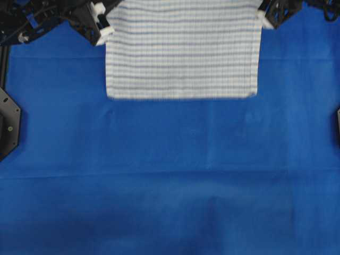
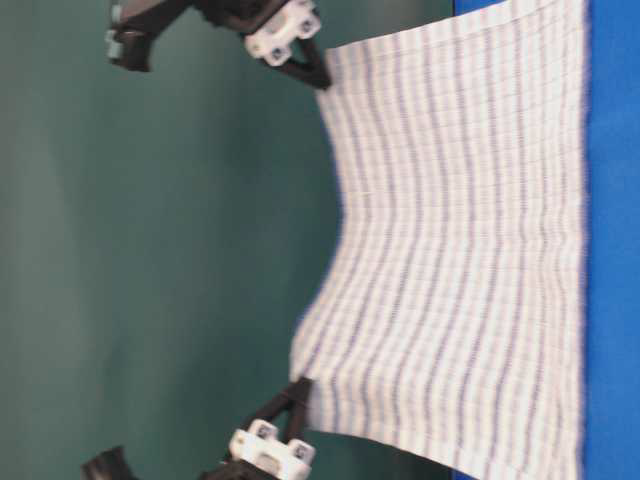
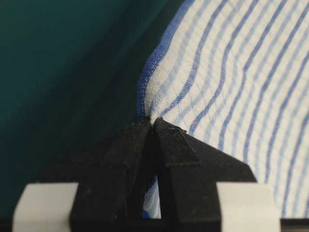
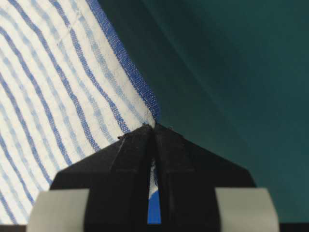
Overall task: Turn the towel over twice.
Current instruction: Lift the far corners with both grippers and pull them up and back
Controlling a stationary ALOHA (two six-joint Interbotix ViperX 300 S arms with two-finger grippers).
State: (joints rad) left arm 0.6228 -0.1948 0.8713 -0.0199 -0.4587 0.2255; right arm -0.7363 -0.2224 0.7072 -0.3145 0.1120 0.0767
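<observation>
- Hanging by two corners, the towel (image 1: 183, 50) is held up off the desk, one corner in each gripper; its lower edge is seen at or just above the blue sheet (image 1: 170, 175) in the overhead view, and whether it touches cannot be told.
- Left gripper (image 3: 153, 122): jaws closed on one upper corner of the towel, cloth pinched between the tips.
- Right gripper (image 4: 154, 125): jaws closed on the other upper corner in the same way.
- In the table-level view the top edge is seen sagging between the two grips.
- Step judged: a turn-over is in hand, with the cloth lifted and spread. Which of the two turns this is cannot be told.
- Next move, as judged: both corners to be carried together across the sheet so the cloth is laid down on its other face, grips kept until it lies flat.
- Count: one towel, one blue sheet, two grippers.
</observation>
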